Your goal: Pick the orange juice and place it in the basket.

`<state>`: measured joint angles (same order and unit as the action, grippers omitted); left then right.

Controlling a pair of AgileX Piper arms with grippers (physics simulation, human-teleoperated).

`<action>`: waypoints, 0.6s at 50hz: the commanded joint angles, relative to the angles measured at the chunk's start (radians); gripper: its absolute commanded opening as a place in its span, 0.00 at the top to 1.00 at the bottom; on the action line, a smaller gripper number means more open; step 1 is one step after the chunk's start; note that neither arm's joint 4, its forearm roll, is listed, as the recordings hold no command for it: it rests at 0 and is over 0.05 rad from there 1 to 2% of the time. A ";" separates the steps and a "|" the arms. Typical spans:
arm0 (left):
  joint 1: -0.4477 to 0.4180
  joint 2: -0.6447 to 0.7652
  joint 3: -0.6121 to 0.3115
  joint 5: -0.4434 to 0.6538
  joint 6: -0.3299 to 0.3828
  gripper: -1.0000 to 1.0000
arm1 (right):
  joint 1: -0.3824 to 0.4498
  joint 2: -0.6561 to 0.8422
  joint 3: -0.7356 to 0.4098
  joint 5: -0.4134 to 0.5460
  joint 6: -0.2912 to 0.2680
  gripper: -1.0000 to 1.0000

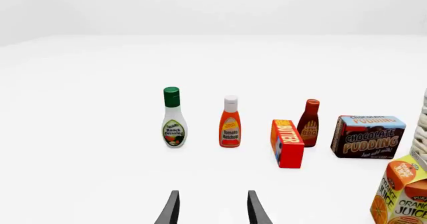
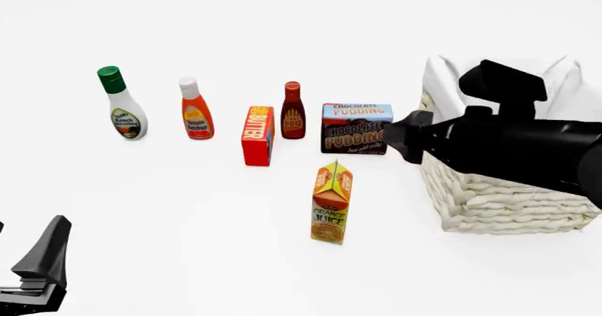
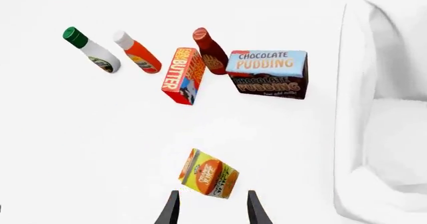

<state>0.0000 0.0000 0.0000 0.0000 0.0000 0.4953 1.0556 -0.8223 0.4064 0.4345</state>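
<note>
Orange juice (image 2: pixel 331 203) stands alone on the table (image 2: pixel 188 217), with open white surface to its left and on the near side. Behind it, apart from it, a row blocks the far side: ranch bottle (image 2: pixel 121 104), ketchup bottle (image 2: pixel 196 109), butter box (image 2: pixel 258 135), BBQ bottle (image 2: pixel 292 111), pudding box (image 2: pixel 356 128). To its right a bare strip separates it from the basket (image 2: pixel 489 203) wall. The right tool (image 3: pixel 211 209), fingers parted, hangs above the carton; the right arm (image 2: pixel 508 143) crosses over the basket's near rim.

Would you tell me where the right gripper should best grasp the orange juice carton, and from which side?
Probably from above: the right gripper hangs open over the orange juice, which stands upright and apart from the other groceries. Close on the flat side walls just below the gable top, since the sloped top could slip.
</note>
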 commanded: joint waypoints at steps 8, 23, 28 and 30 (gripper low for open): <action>0.000 0.000 0.000 0.000 0.000 0.00 | 0.021 0.097 -0.065 0.036 0.106 0.00; 0.000 0.000 0.000 0.000 0.000 0.00 | 0.017 0.182 -0.114 0.060 0.164 0.00; 0.000 0.000 0.000 0.000 0.000 0.00 | 0.014 0.211 -0.126 0.071 0.193 0.00; 0.000 0.000 0.000 0.000 0.000 0.00 | 0.020 0.226 -0.138 0.074 0.202 0.00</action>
<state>0.0000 0.0000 0.0000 0.0000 0.0000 0.5115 1.2259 -0.9274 0.4627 0.5900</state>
